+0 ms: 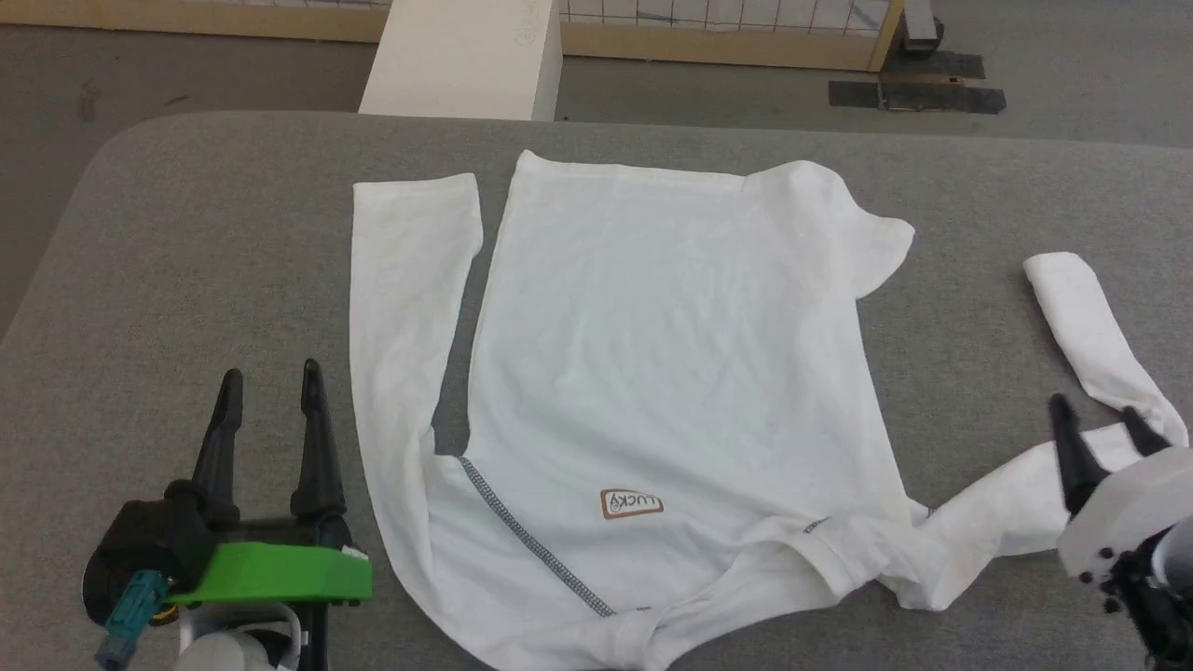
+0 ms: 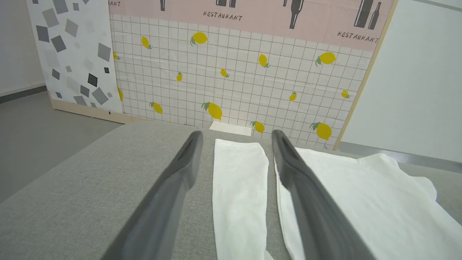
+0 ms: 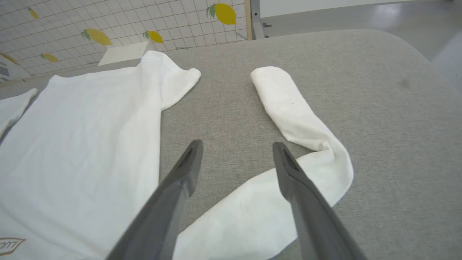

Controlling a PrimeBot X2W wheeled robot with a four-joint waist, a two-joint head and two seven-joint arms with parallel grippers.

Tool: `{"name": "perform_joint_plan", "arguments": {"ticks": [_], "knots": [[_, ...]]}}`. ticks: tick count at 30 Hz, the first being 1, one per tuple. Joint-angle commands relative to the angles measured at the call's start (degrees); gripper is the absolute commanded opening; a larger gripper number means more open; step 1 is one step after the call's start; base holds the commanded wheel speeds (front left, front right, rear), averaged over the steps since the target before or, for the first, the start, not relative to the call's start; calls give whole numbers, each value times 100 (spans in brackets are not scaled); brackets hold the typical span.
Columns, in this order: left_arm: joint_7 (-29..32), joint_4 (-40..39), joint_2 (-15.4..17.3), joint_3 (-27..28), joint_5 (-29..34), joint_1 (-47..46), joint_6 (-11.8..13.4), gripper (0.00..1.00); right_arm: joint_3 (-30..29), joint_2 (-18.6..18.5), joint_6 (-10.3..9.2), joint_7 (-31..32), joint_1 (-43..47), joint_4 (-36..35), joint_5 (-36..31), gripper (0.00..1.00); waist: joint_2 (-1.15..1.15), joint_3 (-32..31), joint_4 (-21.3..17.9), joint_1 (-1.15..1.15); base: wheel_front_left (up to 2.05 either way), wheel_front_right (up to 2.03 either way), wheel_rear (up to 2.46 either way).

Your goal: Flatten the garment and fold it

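1. A white long-sleeved shirt of thin fabric, the garment (image 1: 652, 373), lies spread on the grey fabric-covered table (image 1: 186, 280) in the middle of the head view. Its hem is toward the top of the frame and its neck is toward the bottom edge.
2. A small tan-bordered patch (image 1: 632, 504) with the word "LUCKY" sits in the lower middle and reads upside down. A dark grey stitched seam (image 1: 531, 540) runs diagonally to the left of it, down toward the bottom edge.
3. The straight sleeve (image 1: 401, 308) lies along the left side of the body, with its cuff at the upper left. A narrow strip of table shows between this sleeve and the body.
4. The bent sleeve (image 1: 1090, 335) goes out to the lower right, turns sharply and runs up along the right edge. Its cuff is well apart from the body.
5. The left gripper (image 1: 270, 371) is at the lower left, just beside the straight sleeve. Its two long dark fingers stand wide apart and hold nothing.
6. The right gripper (image 1: 1095, 407) is at the lower right, at the bend of the bent sleeve. Its fingers are spread wide with no cloth between them. In the right wrist view one finger crosses the fabric, and I cannot tell if it touches.
7. A white rectangular block (image 1: 466, 61) stands beyond the table at the top.
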Motion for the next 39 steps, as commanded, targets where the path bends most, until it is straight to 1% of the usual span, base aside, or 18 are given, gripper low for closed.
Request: {"name": "perform_joint_plan", "arguments": {"ticks": [1, 5, 8, 10, 14, 16, 20, 21, 22, 24, 28, 30, 33, 39], "knots": [[-20, 7, -21, 22, -21, 64, 18, 100, 238, 13, -9, 65, 70, -10, 124, 100, 0, -49, -91, 0, 0, 0, 0], [-20, -3, -37, -1, -58, 106, 30, 100, 941, 15, -9, 408, -181, 263, 16, 100, 0, -31, -173, 0, 0, 0, 0], [-20, -16, -44, -55, -72, 38, 20, 100, 1401, 16, -9, 842, -722, 696, -117, 100, 0, 81, -162, 0, 0, 0, 0], [-20, -11, -47, -119, -72, -61, -2, 100, 1645, -7, -9, 1116, -1117, 1049, -391, 100, 0, 191, -83, 0, 0, 0, 0], [-20, 25, -54, -229, -101, -272, -56, 100, 1910, -17, -9, 1634, -1859, 1903, -769, 100, 0, 443, 141, 0, 0, 0, 0], [-20, 45, -59, -256, -121, -359, -71, 100, 2049, -107, -9, 1870, -2129, 2296, -1000, 100, 0, 572, 284, 0, 0, 0, 0], [-20, 99, -74, -312, -168, -491, -98, 100, 2156, -204, -9, 2308, -2449, 2847, -1126, 100, 0, 826, 587, 0, 0, 0, 0], [-20, 112, -78, -324, -180, -512, -105, 100, 2169, -222, -9, 2379, -2514, 2907, -1111, 44, 0, 874, 644, 0, 0, 0, 0], [-20, 130, -82, -336, -193, -531, -114, 100, 2190, -263, -9, 2464, -2595, 2964, -1104, 0, 0, 927, 710, 0, 0, 0, 0], [-20, 159, -90, -358, -218, -571, -128, 100, 2207, -363, -9, 2595, -2768, 3016, -1079, 0, 0, 1034, 834, 0, 0, 0, 0], [-20, 200, -104, -404, -277, -666, -156, 100, 1937, -522, -9, 2469, -3272, 3038, -1208, 0, 0, 1222, 1041, 0, 0, 0, 0], [-20, 210, -109, -427, -298, -726, -172, 100, 1691, -497, -9, 2265, -3602, 3051, -1351, 0, 0, 1314, 1121, 0, 0, 0, 0], [-20, 224, -114, -443, -314, -815, -190, 100, 1350, -410, -9, 1759, -4134, 3099, -1675, 0, 0, 1431, 1198, 0, 0, 0, 0], [-20, 265, -119, -457, -293, -950, -217, 100, 931, -247, -9, 771, -4811, 3398, -2390, 0, 0, 1519, 1231, 0, 0, 0, 0]]}}
